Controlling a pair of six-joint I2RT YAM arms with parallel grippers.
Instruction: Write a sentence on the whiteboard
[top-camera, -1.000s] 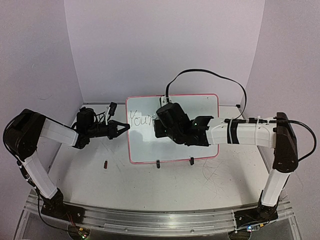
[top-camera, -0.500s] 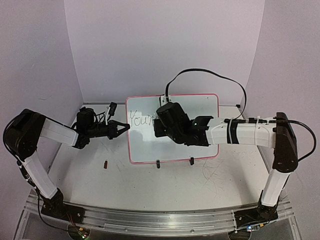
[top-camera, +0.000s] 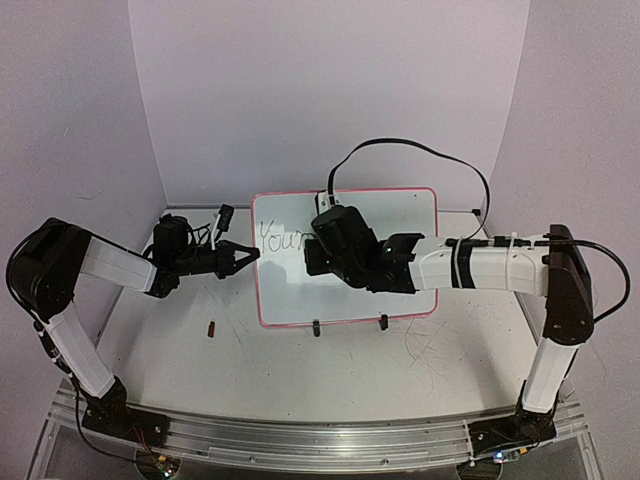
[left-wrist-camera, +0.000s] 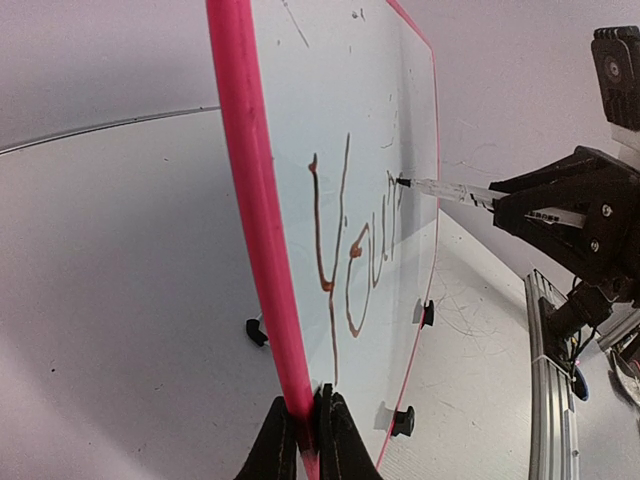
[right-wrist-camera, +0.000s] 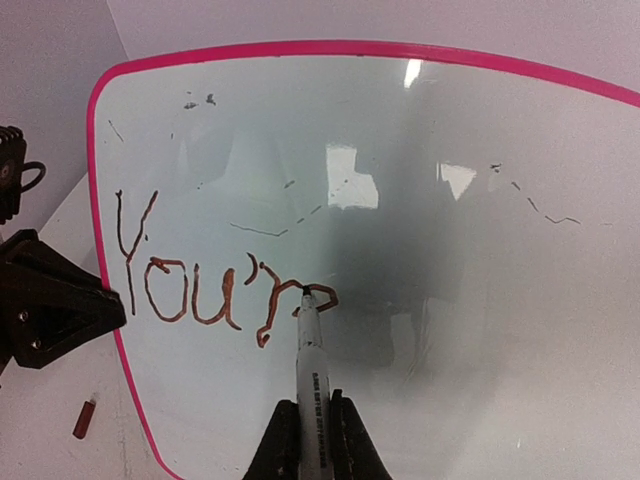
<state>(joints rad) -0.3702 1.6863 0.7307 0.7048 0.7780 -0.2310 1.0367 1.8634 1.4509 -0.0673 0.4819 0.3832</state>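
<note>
Toward the far edge of the tabletop (top-camera: 330, 380), about midway between its side edges: one whiteboard (top-camera: 405, 215), pink-framed, upright on two black clip feet (top-camera: 316, 326).

Left pincer (left-wrist-camera: 308, 430): closed tight on the board's left frame edge, one finger on each face, steadying it. Right pincer (right-wrist-camera: 305, 445): closed around one marker (right-wrist-camera: 312, 365), gripping the barrel, tip touching the white surface.

Progress, judged from the board: early. So far only one line, the sentence (right-wrist-camera: 200, 290) barely begun. Reads "You'r" in dark strokes at the upper left, with a small curl under the marker tip, likely the start of the next letter. Makes four letters and one apostrophe finished, a fifth letter under way. Leaves the rest of the first word and every later word to write. Leaves most of the board's width beyond the tip bare, apart from faint old smudges. Probably calls for short strokes onward along the same line, with the frame held firm against rocking.

Tally:
- one whiteboard
- two clip feet
- one marker
- two pincers, both occupied
- one line of writing
- one small dark-red piece (top-camera: 212, 327), lying flat on the tabletop to the left of the board's near-left corner, apart from it; possibly a cap, too small to tell
</note>
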